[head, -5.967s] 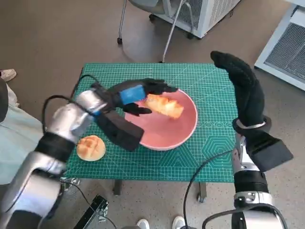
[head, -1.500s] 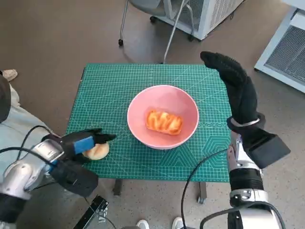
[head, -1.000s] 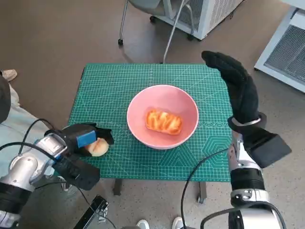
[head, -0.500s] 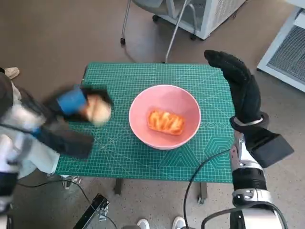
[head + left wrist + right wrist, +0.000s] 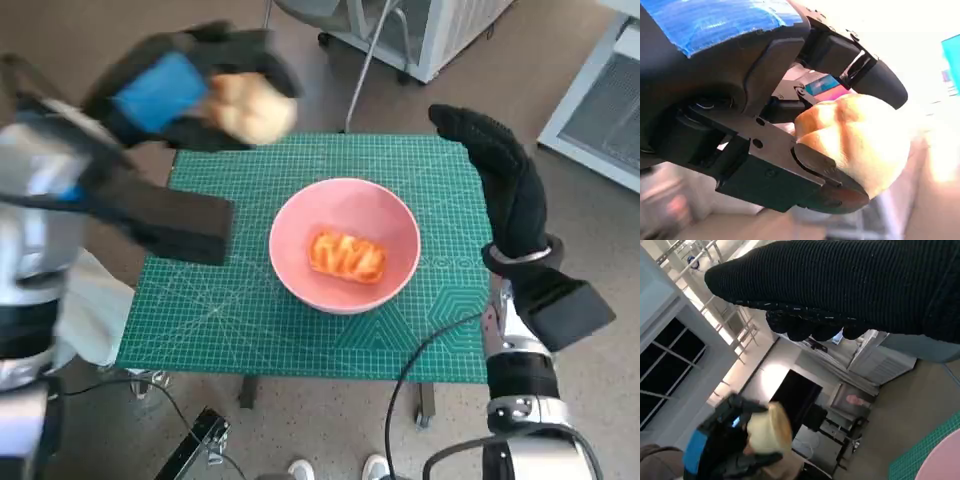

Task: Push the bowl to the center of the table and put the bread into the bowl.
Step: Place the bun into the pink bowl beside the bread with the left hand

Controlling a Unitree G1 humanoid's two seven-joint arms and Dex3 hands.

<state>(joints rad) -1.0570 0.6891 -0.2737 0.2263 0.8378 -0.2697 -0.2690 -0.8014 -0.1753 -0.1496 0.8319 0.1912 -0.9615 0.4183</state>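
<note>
Round golden bun (image 5: 247, 107) with a scored top, clutched in the left hand (image 5: 185, 85) high above the table's (image 5: 220, 300) far-left corner, pink bowl (image 5: 345, 245) mid-table holding a glazed pastry (image 5: 346, 255), right hand (image 5: 500, 180) upright, fingers straight, holding nothing

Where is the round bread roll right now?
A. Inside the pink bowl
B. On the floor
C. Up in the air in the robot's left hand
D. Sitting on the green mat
C: the left hand grips the round roll above the table's far edge, while the pink bowl holds only the other bread.
</note>
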